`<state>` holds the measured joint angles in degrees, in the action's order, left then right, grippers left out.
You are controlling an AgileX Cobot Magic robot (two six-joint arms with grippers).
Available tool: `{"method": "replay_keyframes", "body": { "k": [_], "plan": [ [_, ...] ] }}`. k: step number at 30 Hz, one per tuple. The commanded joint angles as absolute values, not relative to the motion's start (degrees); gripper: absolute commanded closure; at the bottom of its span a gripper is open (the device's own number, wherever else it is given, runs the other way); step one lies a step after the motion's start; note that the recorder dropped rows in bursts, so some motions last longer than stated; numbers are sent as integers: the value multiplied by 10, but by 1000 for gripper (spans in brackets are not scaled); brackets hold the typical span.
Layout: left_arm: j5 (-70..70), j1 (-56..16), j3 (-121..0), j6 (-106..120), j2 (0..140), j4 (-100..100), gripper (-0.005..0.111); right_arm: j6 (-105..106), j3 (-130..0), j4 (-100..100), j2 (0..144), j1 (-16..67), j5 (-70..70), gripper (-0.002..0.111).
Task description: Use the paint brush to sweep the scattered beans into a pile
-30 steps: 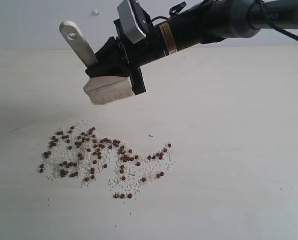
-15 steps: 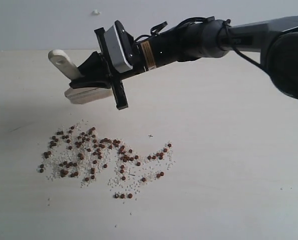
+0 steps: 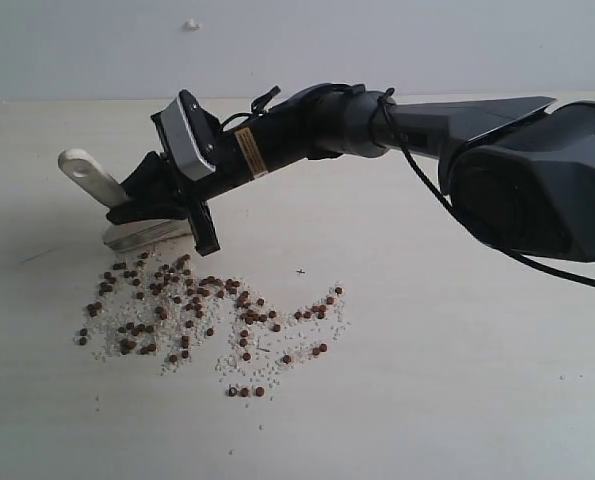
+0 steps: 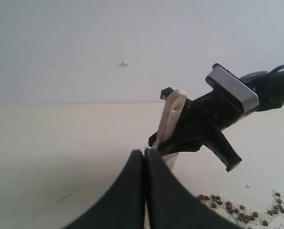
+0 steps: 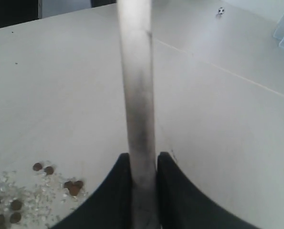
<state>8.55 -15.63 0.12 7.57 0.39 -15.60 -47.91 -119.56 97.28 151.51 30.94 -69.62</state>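
The beans (image 3: 192,310) lie scattered with white grains over the pale table, left of centre. My right gripper (image 3: 149,203) reaches across from the right and is shut on the paint brush (image 3: 127,232). The brush's pale handle (image 3: 85,171) points up to the left. Its bristle end sits low, at the far left edge of the beans. In the right wrist view the brush (image 5: 136,86) runs between my right gripper's (image 5: 142,160) black fingers, with beans (image 5: 74,187) beside them. My left gripper (image 4: 145,152) is shut and empty, looking at the brush (image 4: 173,113) and some beans (image 4: 237,207).
The right arm's dark body (image 3: 517,180) spans the right side of the exterior view above the table (image 3: 457,330). A small black mark (image 3: 300,271) sits just beyond the beans. A white speck (image 3: 191,24) shows on the back wall.
My right arm has carried the brush left and down, from well above the beans to the table at their far left edge. The beans have not moved.
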Motion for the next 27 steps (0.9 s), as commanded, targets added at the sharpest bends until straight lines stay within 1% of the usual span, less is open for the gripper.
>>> {"method": "replay_keyframes", "body": {
  "k": [1,9,17,20,25,27],
  "plan": [
    [80,-159,0,73,0,-162,107,-596,-1200,999,1514,310,-700,108],
    [80,-159,0,73,0,-162,107,-859,-1200,999,1511,310,-700,108],
    [80,-159,0,73,0,-162,107,-942,-1200,999,1476,309,-700,108],
    [80,-159,0,73,0,-162,107,-925,-1200,999,1447,309,-700,108],
    [80,-159,0,73,0,-162,107,-776,-1200,999,1410,309,-700,108],
    [80,-159,0,73,0,-162,107,-659,-1200,999,1410,313,-700,108]
  ]
}}
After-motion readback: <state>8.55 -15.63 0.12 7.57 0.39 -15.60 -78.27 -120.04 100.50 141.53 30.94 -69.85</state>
